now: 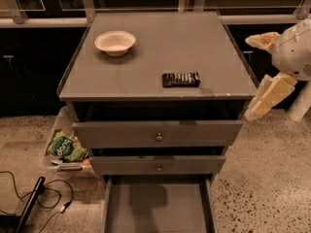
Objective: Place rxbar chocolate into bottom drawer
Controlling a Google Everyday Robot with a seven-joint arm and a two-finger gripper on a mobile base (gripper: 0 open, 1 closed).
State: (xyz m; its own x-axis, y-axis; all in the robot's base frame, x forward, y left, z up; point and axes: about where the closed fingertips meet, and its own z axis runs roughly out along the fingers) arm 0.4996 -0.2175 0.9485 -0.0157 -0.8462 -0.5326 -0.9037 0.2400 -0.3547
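casing (294,48): we are seeing a rounded white shell, speckled with tiny dark holes.
gripper (266,97): we are seeing cream, blocky, yellow-tinged parts at the far right of the view.
tube (302,101): we are seeing a plain white cylinder.

The grey bench (155,52) carries a white bowl (115,42) at its back left. Right of the bowl and nearer the front, well apart from it, a black chocolate bar (181,79) lies flat. My pincer (257,106) hangs farther right of the bowl, beyond the bench's edge.
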